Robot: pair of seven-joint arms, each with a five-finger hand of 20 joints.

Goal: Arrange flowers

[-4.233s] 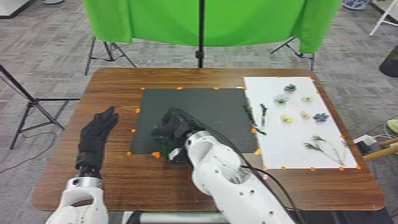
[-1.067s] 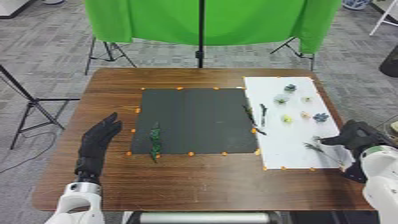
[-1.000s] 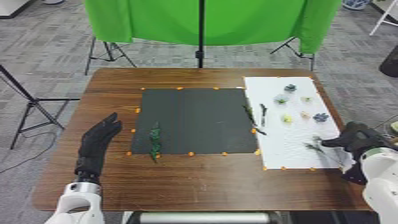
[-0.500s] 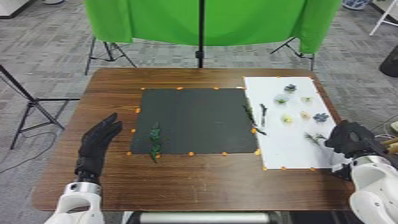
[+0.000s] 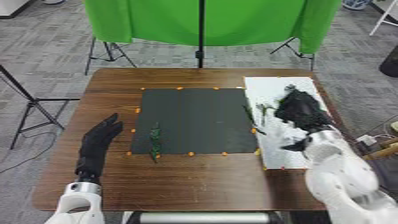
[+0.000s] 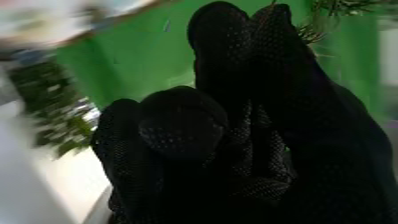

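Right hand (image 5: 305,111) pinches needle-leaved sprig (image 6: 351,6) between fingertips, above white sheet (image 5: 282,157). We expect light, springy stem, fragile tips; we'd best grip bare stem. Leafy green stem (image 5: 155,141) lies on black mat (image 5: 191,115).

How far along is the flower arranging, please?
It looks early. One green leafy sprig already lies on the black rectangular mat. The black-gloved right hand pinches a thin, needle-leaved sprig. Left to do, it seems: placing that sprig, and the thin dark twig at the white rectangular sheet's left edge.
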